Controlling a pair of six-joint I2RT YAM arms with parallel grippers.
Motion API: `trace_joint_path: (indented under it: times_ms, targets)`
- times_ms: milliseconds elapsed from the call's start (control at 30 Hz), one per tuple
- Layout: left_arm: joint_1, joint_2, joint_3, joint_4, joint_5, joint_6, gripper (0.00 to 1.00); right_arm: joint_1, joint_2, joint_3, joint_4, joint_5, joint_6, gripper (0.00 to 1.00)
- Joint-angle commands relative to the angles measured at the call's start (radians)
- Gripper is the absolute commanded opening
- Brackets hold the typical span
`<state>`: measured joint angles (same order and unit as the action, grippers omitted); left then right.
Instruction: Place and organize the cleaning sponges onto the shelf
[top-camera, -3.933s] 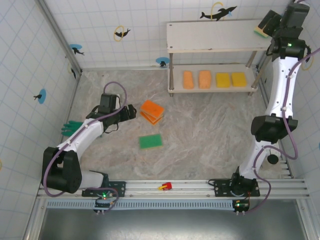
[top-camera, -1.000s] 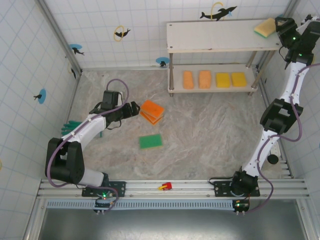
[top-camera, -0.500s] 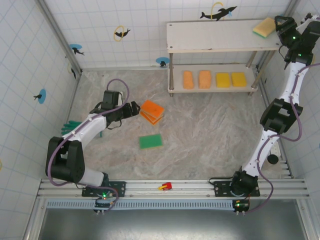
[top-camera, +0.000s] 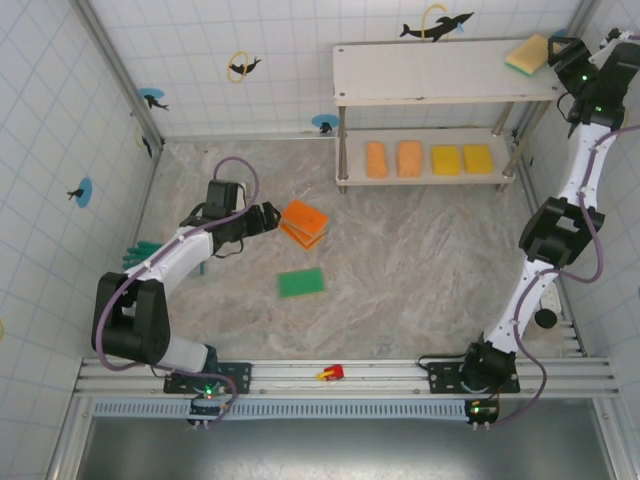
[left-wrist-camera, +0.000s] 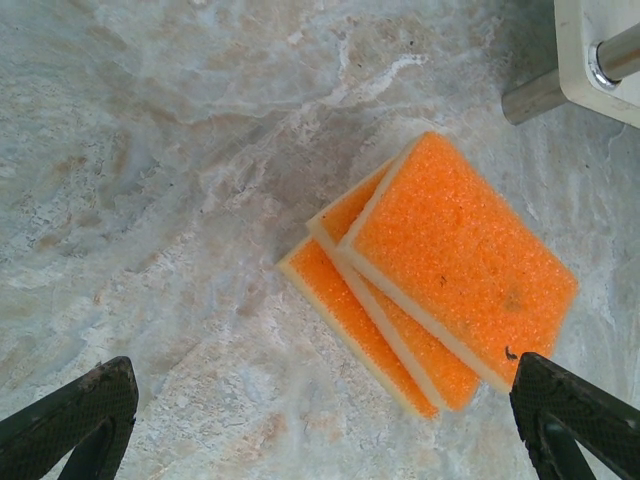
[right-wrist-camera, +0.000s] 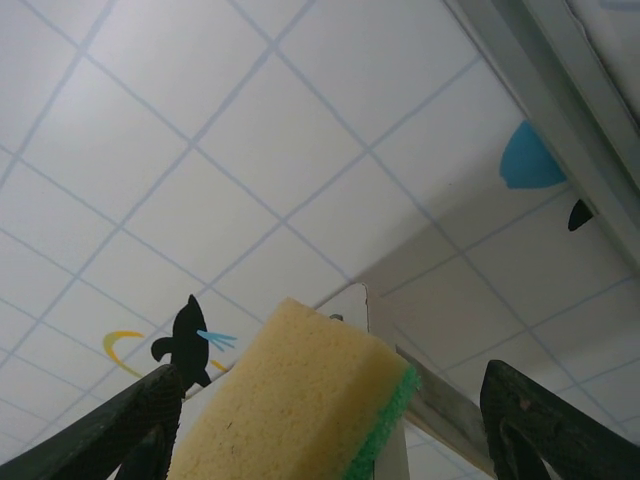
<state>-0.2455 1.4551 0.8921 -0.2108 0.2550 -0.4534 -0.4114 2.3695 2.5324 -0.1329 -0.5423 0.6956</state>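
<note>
Top external view: the left jaws stand wide apart just left of a stack of orange sponges (top-camera: 303, 222) on the surface (top-camera: 420, 260). A green sponge (top-camera: 301, 282) lies nearer the arm bases. On the shelf (top-camera: 430, 75), the lower board carries two orange sponges (top-camera: 376, 159), then two yellow sponges (top-camera: 478, 158). A yellow-green sponge (top-camera: 527, 55) rests on the top board's right end, and the right jaws are spread wide on either side of it, with a gap on one side.

Walled in white square tiles (top-camera: 270, 110), dotted with black dolphin stickers (top-camera: 436, 26) and blue discs (top-camera: 84, 190). Floored in grey-beige marbled sheet (top-camera: 420, 270). Edged nearside by aluminium rail (top-camera: 380, 376). Evenly lit.
</note>
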Motion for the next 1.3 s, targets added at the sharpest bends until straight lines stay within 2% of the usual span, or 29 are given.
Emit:
trace_joint_path:
  times_ms: [0,267,833,1267]
  targets:
    - [0.008,0.007,0.028,0.009,0.013,-0.014,0.97,0.027,-0.026,0.040,-0.026,0.020,-0.057,0.79]
    - [0.008,0.005,0.027,0.008,0.006,-0.013,0.97,0.041,0.003,0.064,0.044,0.022,-0.049,0.79]
    - [0.008,-0.030,0.010,0.003,0.006,-0.008,0.97,0.043,-0.069,0.059,-0.028,0.033,-0.133,0.78]
    - [0.008,-0.091,0.003,-0.013,0.009,-0.007,0.97,0.064,-0.208,0.055,-0.234,0.178,-0.300,0.79]
